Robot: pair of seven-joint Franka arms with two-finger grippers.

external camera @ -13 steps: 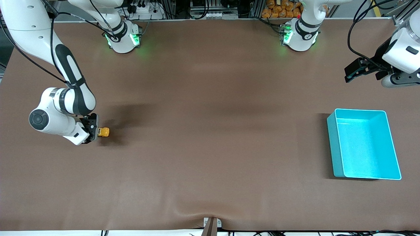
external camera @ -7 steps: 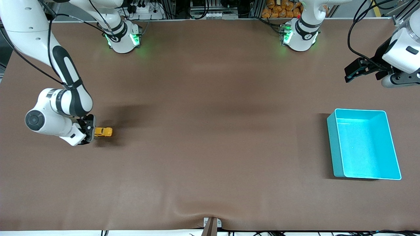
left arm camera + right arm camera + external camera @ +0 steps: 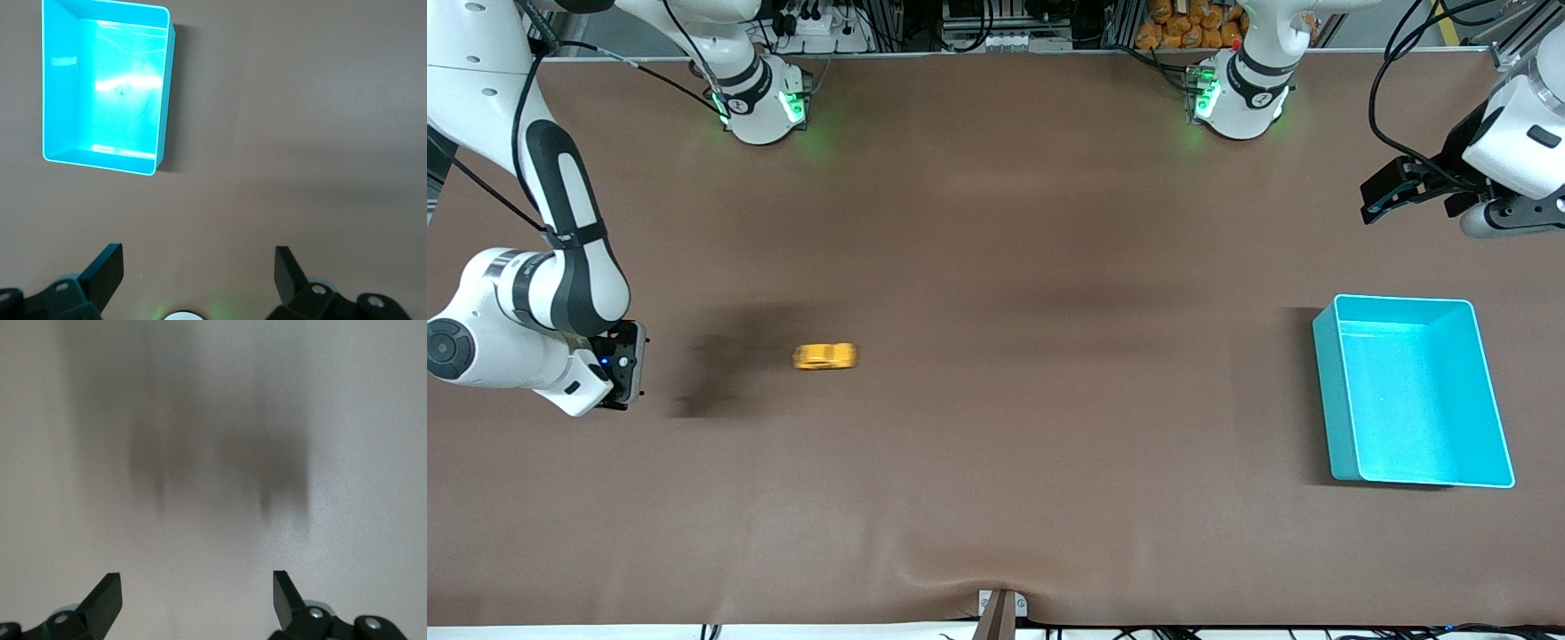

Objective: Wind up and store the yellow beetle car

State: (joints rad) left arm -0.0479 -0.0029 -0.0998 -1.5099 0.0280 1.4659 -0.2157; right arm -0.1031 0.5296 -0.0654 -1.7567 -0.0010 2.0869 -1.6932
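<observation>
Spreading across the whole scene, the brown cloth-covered table (image 3: 996,498) now carries the toy out in the open instead of under the right arm's hand. The turquoise rectangular plastic bin (image 3: 1412,391) sits unmoved toward the left arm's end, with nothing in it. The left hand (image 3: 1385,196) waits over the table's edge near that bin, its fingers (image 3: 107,268) spread apart and holding nothing. The right hand (image 3: 624,364) has pulled away toward its own end of the table, fingers (image 3: 107,597) parted and empty, only blurred bare table showing between them. A second ago it was right against the small yellow-orange beetle-shaped toy car (image 3: 825,356); since then the car has left it and shows smeared, well apart from that hand, roughly level with the bin but a long way short of it. That reads as the winding done and the release made: the car seems to be running toward the bin's end. Storing remains, likely a job for the waiting left arm.
</observation>
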